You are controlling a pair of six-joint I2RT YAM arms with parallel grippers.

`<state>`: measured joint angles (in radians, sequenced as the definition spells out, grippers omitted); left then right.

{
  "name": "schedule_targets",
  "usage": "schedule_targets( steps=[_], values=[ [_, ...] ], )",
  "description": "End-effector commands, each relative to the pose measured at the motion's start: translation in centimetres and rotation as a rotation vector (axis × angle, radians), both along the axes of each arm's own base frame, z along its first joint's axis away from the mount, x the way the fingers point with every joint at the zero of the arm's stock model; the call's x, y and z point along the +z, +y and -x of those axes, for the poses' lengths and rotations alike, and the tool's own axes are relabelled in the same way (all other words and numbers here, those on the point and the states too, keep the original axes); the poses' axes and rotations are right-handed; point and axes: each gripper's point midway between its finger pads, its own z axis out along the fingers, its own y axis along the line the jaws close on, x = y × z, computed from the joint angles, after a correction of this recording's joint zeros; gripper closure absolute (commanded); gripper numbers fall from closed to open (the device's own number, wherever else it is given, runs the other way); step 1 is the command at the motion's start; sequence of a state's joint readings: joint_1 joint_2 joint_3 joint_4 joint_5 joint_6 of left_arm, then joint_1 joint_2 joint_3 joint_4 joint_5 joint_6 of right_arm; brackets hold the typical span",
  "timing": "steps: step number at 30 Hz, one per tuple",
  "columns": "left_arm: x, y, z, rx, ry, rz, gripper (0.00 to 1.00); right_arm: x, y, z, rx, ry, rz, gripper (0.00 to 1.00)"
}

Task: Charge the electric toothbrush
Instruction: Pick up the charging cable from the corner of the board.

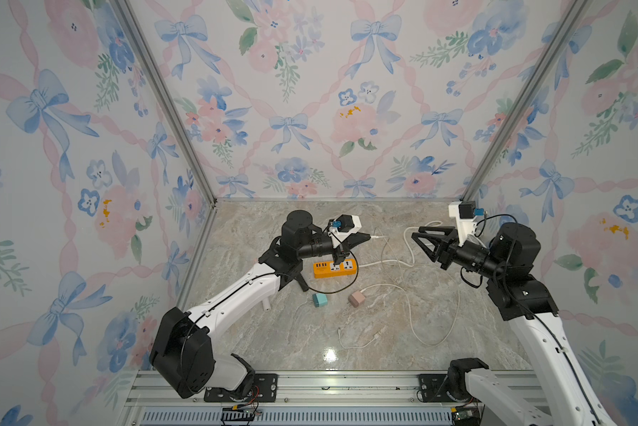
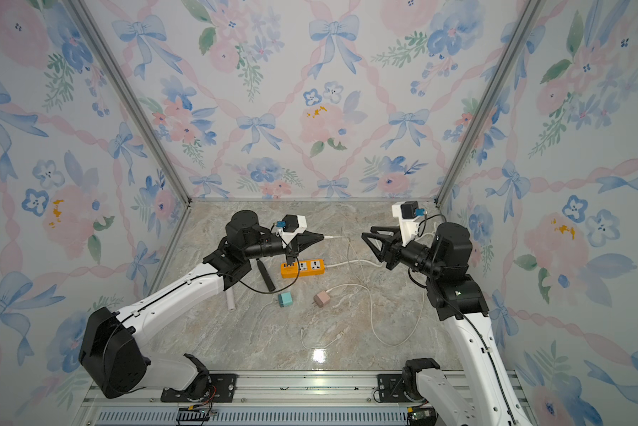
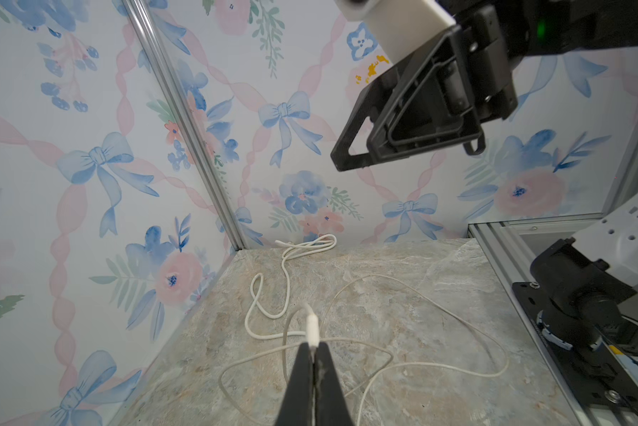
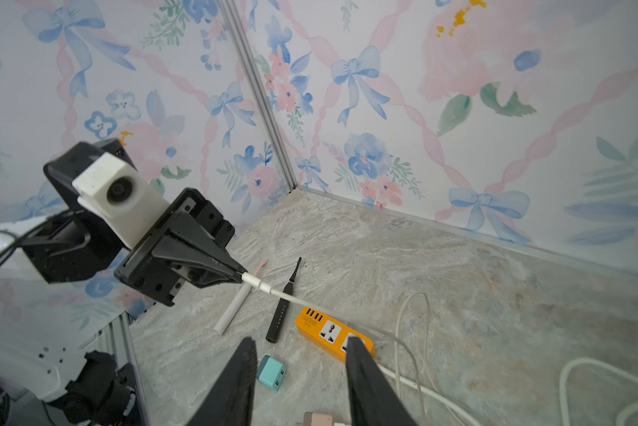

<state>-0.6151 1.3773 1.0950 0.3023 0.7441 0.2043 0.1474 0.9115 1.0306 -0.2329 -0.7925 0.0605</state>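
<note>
Clamped on the cable plug (image 4: 256, 282) with left claw (image 4: 238, 276); right claw (image 4: 299, 341) apart, empty. May twist in such a thin grip, then miss the black toothbrush (image 4: 280, 317) at lower centre.

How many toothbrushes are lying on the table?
2. The black toothbrush lies beside the orange power strip. The white toothbrush lies on the black one's other side. I see no others, though one could be hidden.
</note>
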Motion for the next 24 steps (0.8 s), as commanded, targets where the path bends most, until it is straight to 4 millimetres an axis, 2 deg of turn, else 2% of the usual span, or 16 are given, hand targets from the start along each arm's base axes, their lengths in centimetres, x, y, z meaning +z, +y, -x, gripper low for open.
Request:
schedule_targets(
  steps=[1, 4, 9, 10, 13, 14, 20, 24],
  values=[
    [-0.1, 0.5, 3.1, -0.148, 0.110, 0.019, 1.00, 0.7, 4.2, 2.6, 0.316, -0.387, 0.143, 0.55],
    [-0.7, 0.9, 3.5, -0.158, 0.108, 0.010, 1.00, -0.6, 6.5, 2.9, 0.428, -0.377, 0.162, 0.50],
    [-0.4, 1.0, 3.7, -0.171, 0.098, 0.010, 1.00, -0.9, 8.1, 2.8, 0.559, -0.326, 0.062, 0.53],
    [-0.3, 1.1, 3.7, -0.170, 0.095, 0.011, 1.00, -0.9, 8.3, 2.9, 0.573, -0.319, 0.044, 0.56],
    [-0.1, 1.2, 3.6, -0.163, 0.079, 0.013, 1.00, -1.2, 8.7, 3.0, 0.604, -0.290, 0.021, 0.75],
    [-0.1, 1.1, 3.7, -0.169, 0.077, 0.013, 1.00, -1.5, 8.7, 3.0, 0.605, -0.279, 0.022, 0.76],
    [0.2, 1.1, 3.6, -0.168, 0.075, 0.016, 1.00, -2.4, 9.4, 3.0, 0.647, -0.235, 0.010, 0.72],
    [0.6, 1.1, 3.6, -0.170, 0.068, 0.021, 1.00, -3.3, 9.7, 2.8, 0.664, -0.199, 0.009, 0.75]
  ],
)
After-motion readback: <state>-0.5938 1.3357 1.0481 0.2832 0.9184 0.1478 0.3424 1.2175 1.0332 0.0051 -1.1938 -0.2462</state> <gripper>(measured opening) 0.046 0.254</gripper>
